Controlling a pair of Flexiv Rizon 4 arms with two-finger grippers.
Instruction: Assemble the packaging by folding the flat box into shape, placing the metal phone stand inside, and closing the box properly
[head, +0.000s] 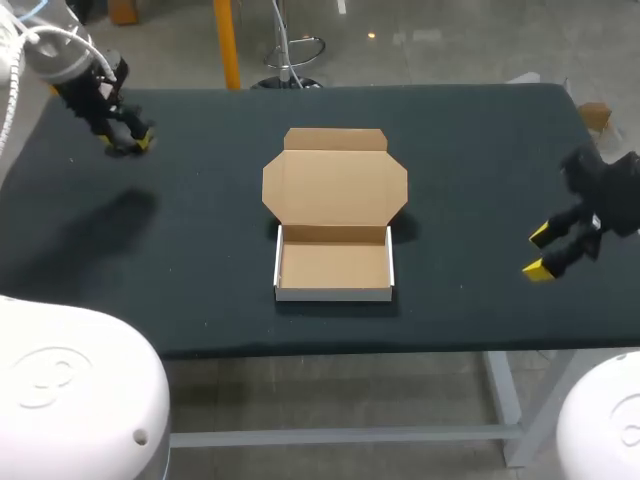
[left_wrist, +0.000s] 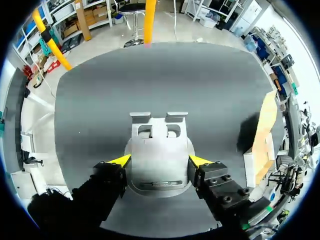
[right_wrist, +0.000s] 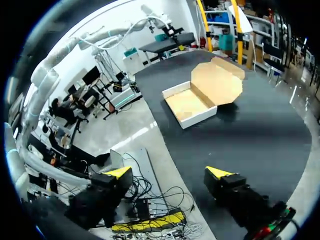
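Note:
The grey metal phone stand sits between the yellow tips of my left gripper, and both fingers press its sides. In the head view that gripper is at the table's far left corner and hides the stand. The cardboard box stands folded in the middle of the table, its tray empty and its lid raised and leaning back. The same box shows off to one side in the left wrist view. My right gripper hovers open at the right edge, well away from the box.
The dark table bears nothing else. Wide bare cloth lies between each gripper and the box. The right gripper hangs over the table's right edge.

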